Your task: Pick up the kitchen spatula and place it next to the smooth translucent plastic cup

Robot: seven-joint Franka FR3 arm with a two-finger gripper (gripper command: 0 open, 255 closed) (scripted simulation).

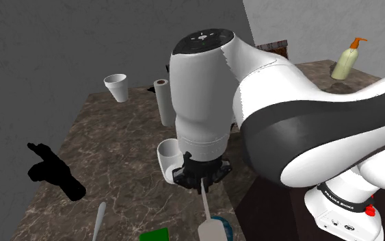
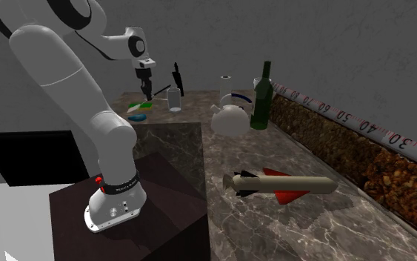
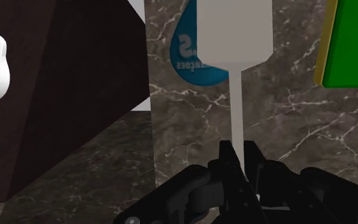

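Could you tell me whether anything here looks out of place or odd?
A toy rocket with red and black fins lies on the counter, and a numbered measuring strip runs along the brown wall behind it. The spatula hangs from the end effector.

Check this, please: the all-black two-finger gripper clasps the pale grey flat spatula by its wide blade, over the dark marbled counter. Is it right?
Not quite. The black gripper clasps the pale grey spatula by its thin handle; the wide blade is at the far end, as the wrist view shows. The dark marbled counter is below.
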